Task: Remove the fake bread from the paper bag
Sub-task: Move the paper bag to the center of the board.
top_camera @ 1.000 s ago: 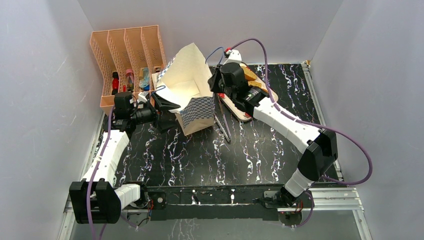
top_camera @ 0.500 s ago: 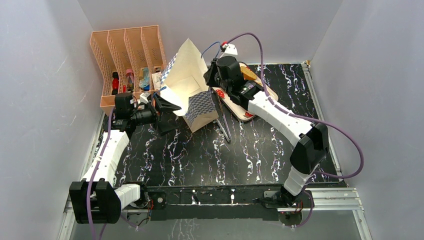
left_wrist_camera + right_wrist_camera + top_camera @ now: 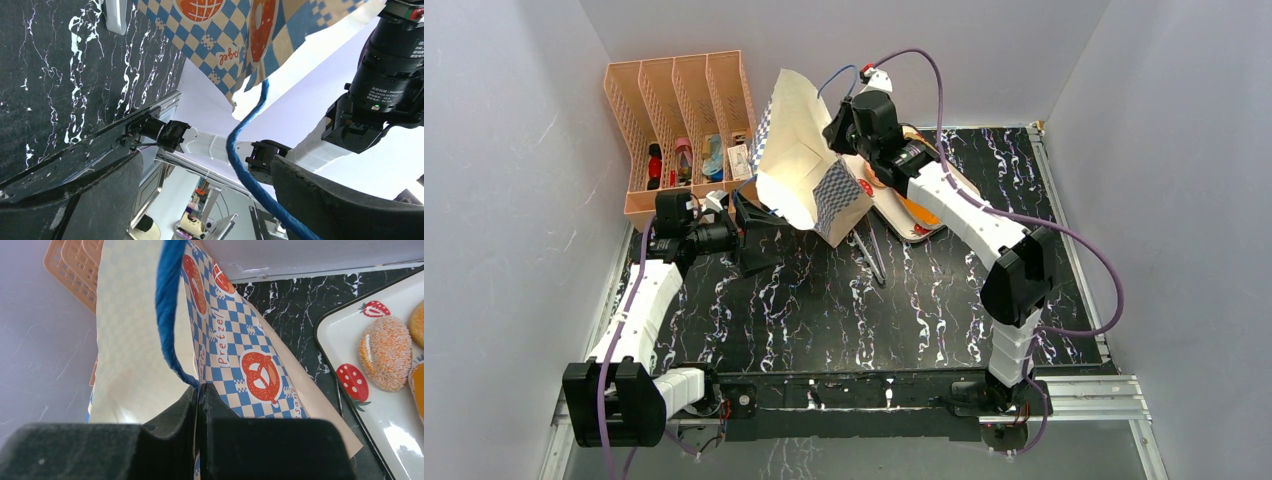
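The paper bag (image 3: 802,170) hangs tilted above the table, its mouth facing the near left. Its cream inside shows no bread. My right gripper (image 3: 838,128) is shut on the bag's far rim (image 3: 220,355), next to a blue cord handle (image 3: 167,305). My left gripper (image 3: 750,214) is open at the bag's near-left corner, and the other blue cord (image 3: 245,170) runs between its fingers. A pinkish roll (image 3: 386,352) and orange bread pieces (image 3: 418,322) lie on the strawberry-print tray (image 3: 350,415).
The peach file rack (image 3: 679,110) stands at the back left, right beside the bag. The tray (image 3: 939,220) lies under my right arm. Thin dark rods (image 3: 870,252) lie on the black marbled table (image 3: 844,310) near the bag.
My right gripper has risen and moved back-left with the bag's rim, lifting and tipping the bag toward the rack. The left gripper has stayed almost still.
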